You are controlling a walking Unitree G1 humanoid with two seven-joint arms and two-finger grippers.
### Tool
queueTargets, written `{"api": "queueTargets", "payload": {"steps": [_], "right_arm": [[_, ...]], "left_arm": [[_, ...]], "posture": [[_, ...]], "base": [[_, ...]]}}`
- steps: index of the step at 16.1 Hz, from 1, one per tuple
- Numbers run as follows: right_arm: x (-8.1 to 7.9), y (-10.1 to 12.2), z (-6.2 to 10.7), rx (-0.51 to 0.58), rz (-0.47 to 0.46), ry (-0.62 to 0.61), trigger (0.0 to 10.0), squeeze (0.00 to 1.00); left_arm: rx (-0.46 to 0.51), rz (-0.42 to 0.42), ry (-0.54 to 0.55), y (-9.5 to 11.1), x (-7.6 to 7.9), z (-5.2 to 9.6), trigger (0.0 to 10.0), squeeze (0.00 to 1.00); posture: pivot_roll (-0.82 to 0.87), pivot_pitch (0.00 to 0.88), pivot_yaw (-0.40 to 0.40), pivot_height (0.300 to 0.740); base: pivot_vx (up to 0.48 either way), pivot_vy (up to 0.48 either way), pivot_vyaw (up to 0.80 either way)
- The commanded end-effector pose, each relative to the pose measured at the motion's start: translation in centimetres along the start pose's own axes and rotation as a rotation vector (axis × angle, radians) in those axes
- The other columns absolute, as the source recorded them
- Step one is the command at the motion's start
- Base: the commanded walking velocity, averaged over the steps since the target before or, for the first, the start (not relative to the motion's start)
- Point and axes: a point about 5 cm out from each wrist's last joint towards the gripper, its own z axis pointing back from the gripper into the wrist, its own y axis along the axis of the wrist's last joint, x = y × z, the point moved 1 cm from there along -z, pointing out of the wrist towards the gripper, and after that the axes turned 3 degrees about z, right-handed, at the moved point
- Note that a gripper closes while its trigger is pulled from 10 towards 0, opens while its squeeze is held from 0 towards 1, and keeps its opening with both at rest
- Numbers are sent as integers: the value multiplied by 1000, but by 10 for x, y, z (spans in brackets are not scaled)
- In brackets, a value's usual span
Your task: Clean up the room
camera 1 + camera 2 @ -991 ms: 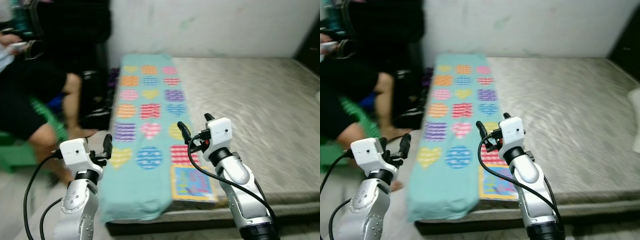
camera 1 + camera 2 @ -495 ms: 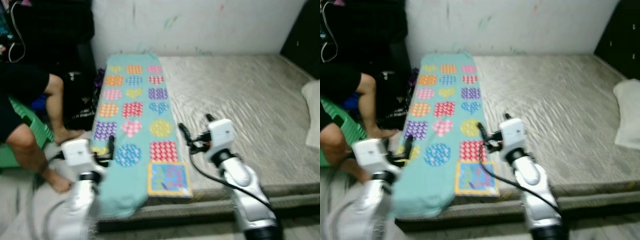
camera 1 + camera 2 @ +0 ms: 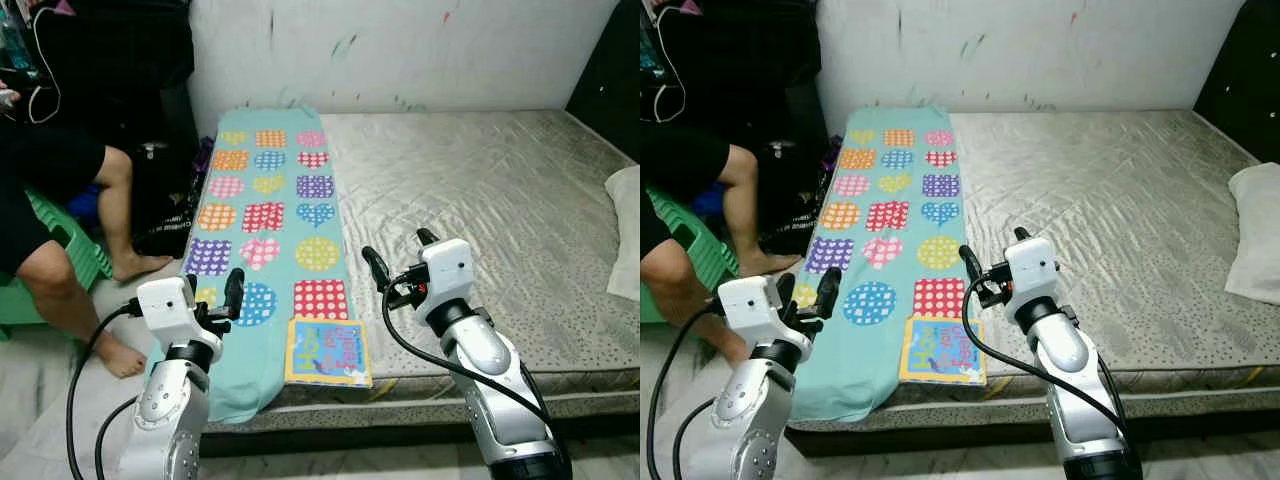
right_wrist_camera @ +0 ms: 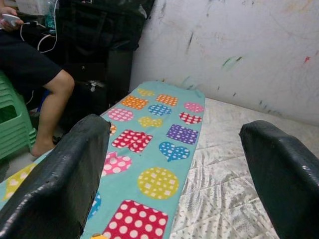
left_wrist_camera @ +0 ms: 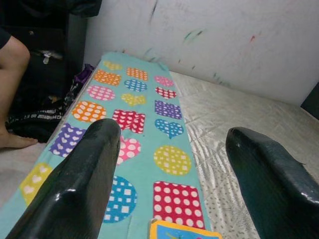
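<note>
Bare mattress (image 3: 480,200), patterned blanket (image 3: 265,215) along its edge; both grippers (left (image 3: 218,298), right (image 3: 398,262)) wide, empty; a careless reach could clip the seated person's leg (image 3: 85,300).

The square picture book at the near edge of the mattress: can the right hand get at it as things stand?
Probably yes. The right hand hangs open above the mattress, beside the picture book, which lies flat and uncovered on the teal blanket; nothing stands between them.

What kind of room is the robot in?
Most likely a bedroom. A big bare mattress fills the floor by a marked white wall, with a teal patterned blanket laid along it and a white pillow at its edge.
</note>
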Motion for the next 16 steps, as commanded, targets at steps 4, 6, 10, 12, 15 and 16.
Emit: {"api": "queueTargets", "payload": {"steps": [4, 6, 10, 12, 15, 16], "right_arm": [[-1, 4, 0, 19, -5, -1, 10000, 0], [-1, 4, -1, 20, -9, -3, 10000, 0], [0, 4, -1, 22, -8, -4, 10000, 0], [0, 3, 0, 19, -6, -3, 10000, 0], [0, 3, 0, 20, -1, 0, 10000, 0], [-1, 3, 0, 22, 10, 4, 10000, 0]], "left_arm": [[21, -15, -21, 5, 1, 0, 10000, 0], [21, -16, -27, 5, 2, 0, 10000, 0], [16, -16, -28, 5, 2, -1, 10000, 0], [6, -9, 9, 3, -1, -2, 10000, 0], [10, -14, 7, 4, -2, -1, 10000, 0], [11, -15, 9, 4, -2, -1, 10000, 0]], "posture": [[-50, 8, -6, 740], [-50, 6, -5, 740], [-49, 4, -4, 740], [-46, 3, -4, 740], [-44, 1, -4, 740], [-44, 1, -3, 740]], "base": [[285, 0, 0], [304, 0, 0], [299, 0, 0], [0, 0, 0], [0, 0, 0], [0, 0, 0]]}}
